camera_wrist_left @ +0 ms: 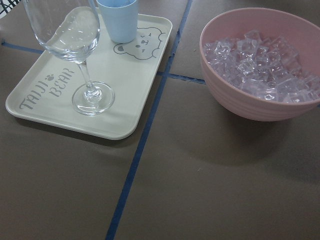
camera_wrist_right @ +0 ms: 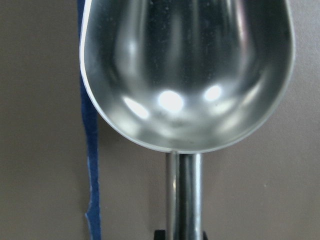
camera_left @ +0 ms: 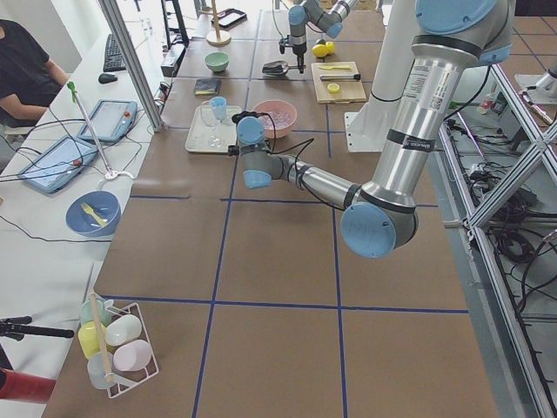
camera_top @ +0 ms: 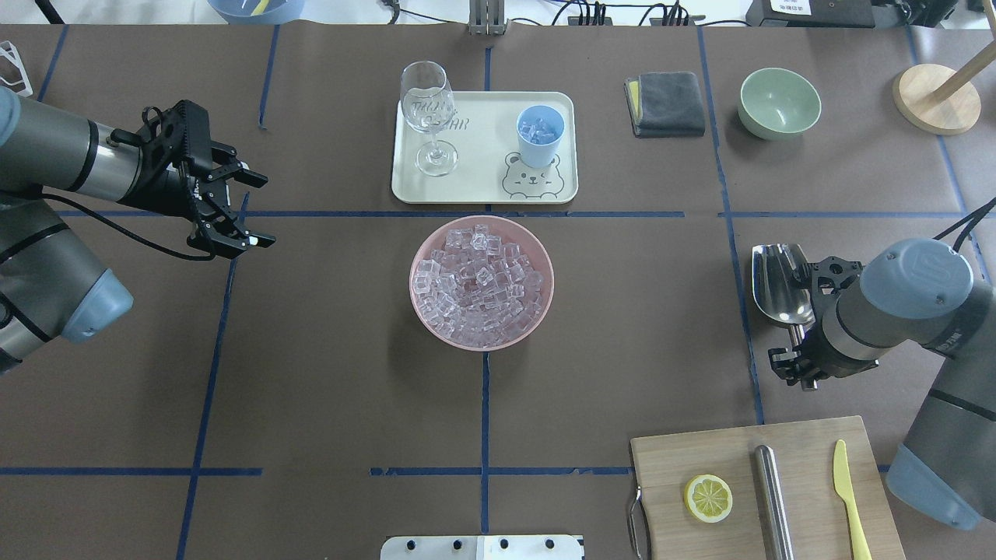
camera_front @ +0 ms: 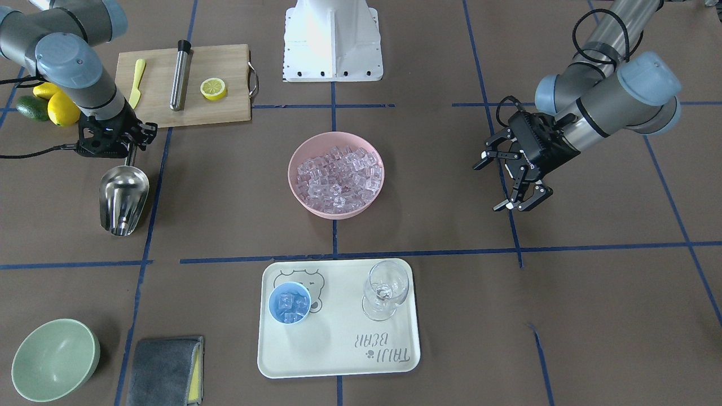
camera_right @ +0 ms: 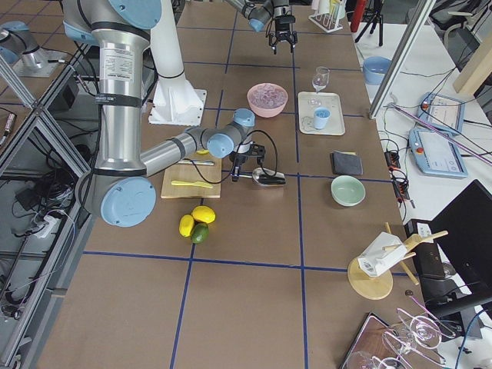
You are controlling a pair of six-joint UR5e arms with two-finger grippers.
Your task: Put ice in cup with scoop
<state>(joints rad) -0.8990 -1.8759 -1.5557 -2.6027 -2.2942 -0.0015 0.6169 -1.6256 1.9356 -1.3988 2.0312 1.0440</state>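
Observation:
The shiny steel scoop [camera_front: 123,197] is empty and sits low over the table at my right side; it also shows in the overhead view [camera_top: 780,294] and the right wrist view [camera_wrist_right: 185,75]. My right gripper [camera_front: 131,153] is shut on its thin handle. The light-blue cup [camera_front: 289,303] stands on the cream tray [camera_front: 338,349] with a few ice cubes in it. A heap of ice [camera_front: 338,177] fills the pink bowl [camera_front: 291,169] at the table's middle. My left gripper [camera_top: 262,211] is open and empty, off to the bowl's left.
A clear stemmed glass [camera_front: 385,287] stands on the tray beside the cup. A cutting board [camera_front: 220,62] with a lemon half, a yellow knife and a steel cylinder lies behind the scoop. A green bowl [camera_front: 53,358] and a grey cloth [camera_front: 163,369] lie on the scoop's other side.

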